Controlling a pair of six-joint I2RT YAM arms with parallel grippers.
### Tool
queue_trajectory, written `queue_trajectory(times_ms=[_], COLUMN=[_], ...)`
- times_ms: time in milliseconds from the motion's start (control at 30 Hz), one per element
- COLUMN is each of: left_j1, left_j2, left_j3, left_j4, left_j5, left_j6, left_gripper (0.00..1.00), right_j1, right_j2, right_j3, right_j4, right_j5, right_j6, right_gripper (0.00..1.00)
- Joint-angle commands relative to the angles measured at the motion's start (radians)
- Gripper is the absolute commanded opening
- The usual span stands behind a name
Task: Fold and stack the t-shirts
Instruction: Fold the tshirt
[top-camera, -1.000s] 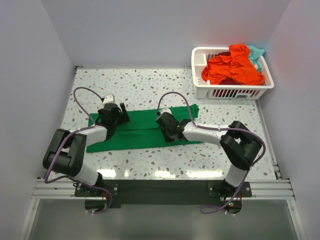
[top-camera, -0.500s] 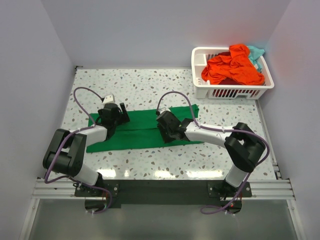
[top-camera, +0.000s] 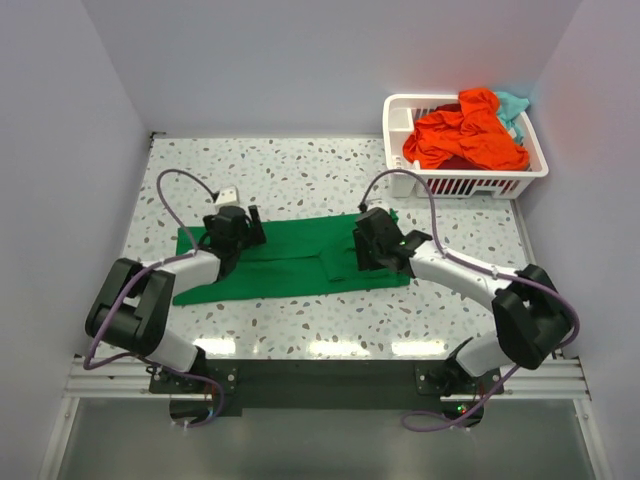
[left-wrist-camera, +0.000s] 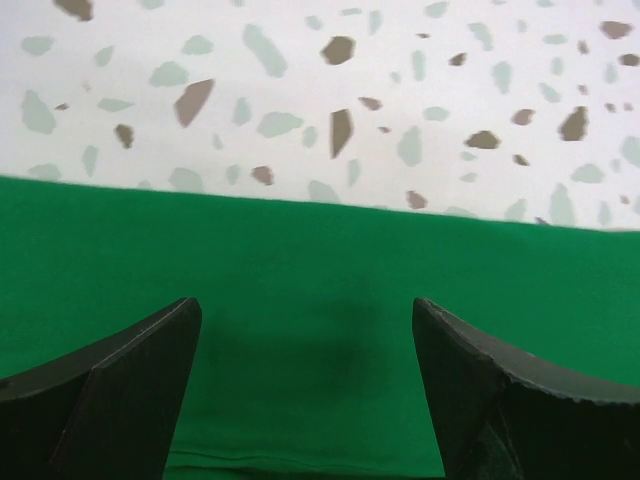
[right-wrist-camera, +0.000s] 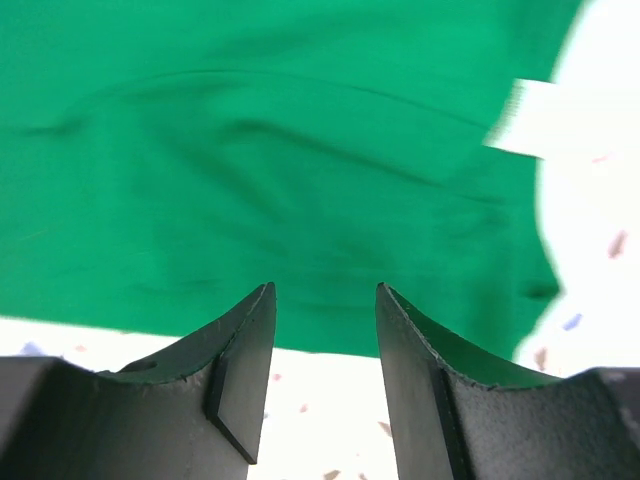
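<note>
Green cloth fills most of both wrist views. The green t-shirt (top-camera: 290, 262) lies flat in the middle of the speckled surface (top-camera: 300, 175), folded into a long band. Its long axis runs left to right, a little slanted, with the left end closer to the arm bases and the right end farther away.

My left gripper (top-camera: 232, 232) is over the far left part of the band, its fingers (left-wrist-camera: 130, 390) wide apart. Beyond them I see the straight far edge of the cloth.

My right gripper (top-camera: 372, 245) is over the right part, jaws apart with a narrower gap. A cloth edge passes right at the fingertips, and a blurred white neck label (right-wrist-camera: 530, 130) shows at the border. Whether either gripper touches the cloth, I cannot tell.

Speckled surface shows along both long sides of the band. The white basket (top-camera: 470, 185) stands in the far right corner, just beside the band's far right corner, holding the orange-red t-shirts (top-camera: 465, 135) and a teal t-shirt (top-camera: 515, 103).
</note>
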Motion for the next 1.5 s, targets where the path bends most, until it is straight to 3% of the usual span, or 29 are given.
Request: queue_trajectory(times_ms=[0, 233, 533, 667, 867, 933, 1067, 1133, 1467], left_j1=[-0.071, -0.236, -0.327, -0.333, -0.332, -0.332, -0.333, -0.332, -0.332], left_j2=[-0.008, 0.098, 0.250, 0.310, 0.339, 0.338, 0.331, 0.328, 0.324], left_j3=[0.086, 0.221, 0.290, 0.311, 0.310, 0.307, 0.296, 0.291, 0.282], left_j4=[0.019, 0.027, 0.121, 0.139, 0.133, 0.125, 0.118, 0.114, 0.108], left_j5=[-0.052, -0.009, 0.148, 0.210, 0.197, 0.184, 0.165, 0.158, 0.143], left_j6=[0.030, 0.030, -0.001, -0.021, -0.032, -0.032, -0.030, -0.029, -0.016], left_gripper=[0.91, 0.91, 0.91, 0.91, 0.91, 0.91, 0.92, 0.92, 0.92], right_j1=[-0.076, -0.125, -0.142, -0.150, -0.154, -0.154, -0.154, -0.154, -0.154], right_j2=[-0.062, -0.059, -0.009, 0.022, 0.046, 0.051, 0.028, 0.008, -0.095], right_j3=[-0.061, -0.092, -0.121, -0.131, -0.134, -0.135, -0.143, -0.146, -0.166], right_j4=[-0.018, -0.009, 0.049, 0.080, 0.114, 0.114, 0.097, 0.086, -0.003], right_j5=[0.044, 0.044, 0.012, -0.009, -0.034, -0.039, -0.028, -0.028, -0.040], right_j6=[0.008, 0.009, 0.014, 0.017, 0.020, 0.020, 0.023, 0.025, 0.057], right_gripper=[0.47, 0.43, 0.39, 0.38, 0.31, 0.26, 0.05, 0.00, 0.00])
